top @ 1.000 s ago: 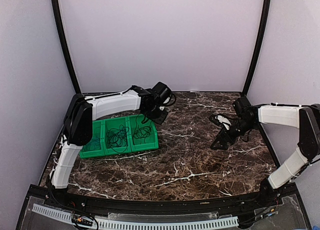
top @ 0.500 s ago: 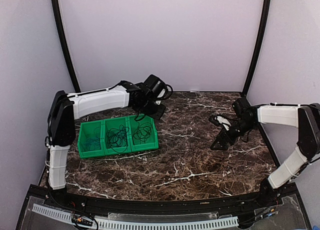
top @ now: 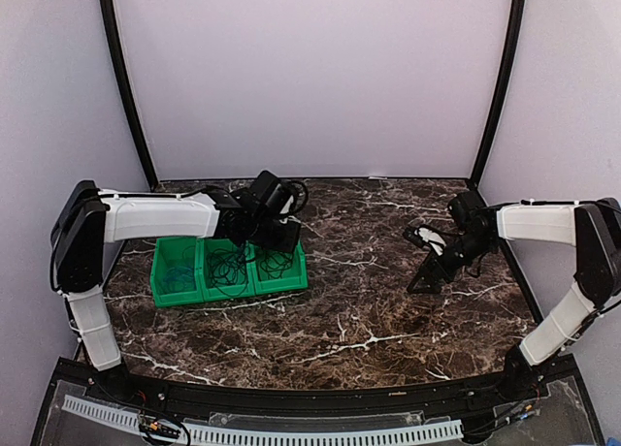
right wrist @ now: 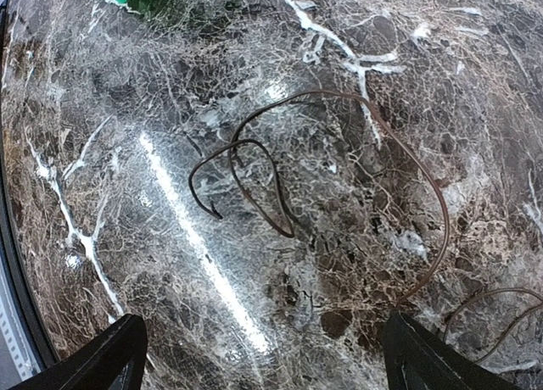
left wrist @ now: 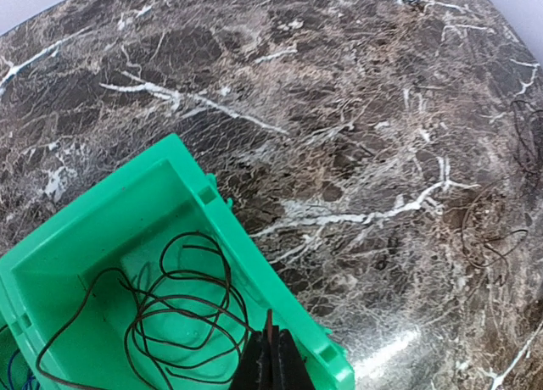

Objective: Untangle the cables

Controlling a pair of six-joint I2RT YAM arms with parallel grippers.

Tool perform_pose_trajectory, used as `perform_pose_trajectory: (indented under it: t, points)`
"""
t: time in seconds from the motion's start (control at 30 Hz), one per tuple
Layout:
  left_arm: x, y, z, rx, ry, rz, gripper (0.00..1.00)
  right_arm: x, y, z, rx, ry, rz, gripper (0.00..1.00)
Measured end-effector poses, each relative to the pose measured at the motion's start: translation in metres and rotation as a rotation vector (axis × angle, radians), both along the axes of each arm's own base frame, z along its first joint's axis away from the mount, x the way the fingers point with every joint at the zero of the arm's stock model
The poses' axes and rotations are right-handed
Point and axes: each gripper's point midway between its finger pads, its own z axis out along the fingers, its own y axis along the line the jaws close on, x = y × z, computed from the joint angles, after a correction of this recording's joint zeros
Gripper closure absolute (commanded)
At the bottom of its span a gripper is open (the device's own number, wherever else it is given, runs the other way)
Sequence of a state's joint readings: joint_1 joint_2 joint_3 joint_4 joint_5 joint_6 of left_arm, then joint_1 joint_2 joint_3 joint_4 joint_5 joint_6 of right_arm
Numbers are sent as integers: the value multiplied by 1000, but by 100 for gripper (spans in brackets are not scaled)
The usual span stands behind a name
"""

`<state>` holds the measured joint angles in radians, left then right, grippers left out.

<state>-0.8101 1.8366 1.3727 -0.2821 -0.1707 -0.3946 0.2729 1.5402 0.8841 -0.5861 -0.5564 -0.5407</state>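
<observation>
Honestly, go slow here: lift straight up and watch for snags on the green bin (left wrist: 263,267) wall. Got the left gripper (left wrist: 267,364) pinched fully shut low over the black cable (left wrist: 170,301) in the bin's right-end compartment; can't tell about any strand actually caught between the tips. Got the right gripper (right wrist: 267,360) gaping wide above a loose dark cable (right wrist: 276,191) on the marble table (right wrist: 127,85). Very thin, springy-looking loops, so probably clingy. Blue cable (top: 176,271) over in the far-left compartment.
</observation>
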Motion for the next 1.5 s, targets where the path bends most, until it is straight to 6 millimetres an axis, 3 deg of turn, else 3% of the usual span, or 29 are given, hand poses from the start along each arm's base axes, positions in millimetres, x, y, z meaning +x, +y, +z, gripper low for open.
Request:
perform_pose_trajectory:
  t: [0.13, 0.3, 0.4, 0.6, 0.77, 0.93, 1.1, 1.27, 1.4, 1.5]
  points:
    - [8, 7, -29, 44, 30, 52, 100, 0, 1, 0, -1, 0, 3, 1]
    - [23, 25, -47, 78, 38, 132, 100, 1, -1, 0, -14, -10, -5, 1]
    - [31, 35, -55, 87, 45, 171, 88, 13, -10, 8, -62, -77, -53, 1]
    - [35, 41, -57, 92, 47, 196, 63, 57, -43, 49, -147, -320, -222, 3]
    - [25, 36, -40, 109, 17, 164, 49, 88, -89, 48, -217, -311, -363, 16]
    - [11, 27, 16, 66, -84, 144, 41, 92, -128, 24, -267, -218, -451, 18]
    - [-12, -5, 64, 8, -175, 51, 40, 75, -148, 3, -296, -142, -472, 27]
    - [-43, -63, 80, -59, -192, -110, 43, 59, -147, -19, -301, -71, -443, 40]
    - [-59, -119, 63, -113, -154, -224, 44, 55, -142, -30, -286, -31, -418, 62]
    - [-67, -152, 27, -108, -97, -287, 45, 53, -139, -37, -274, -7, -409, 82]
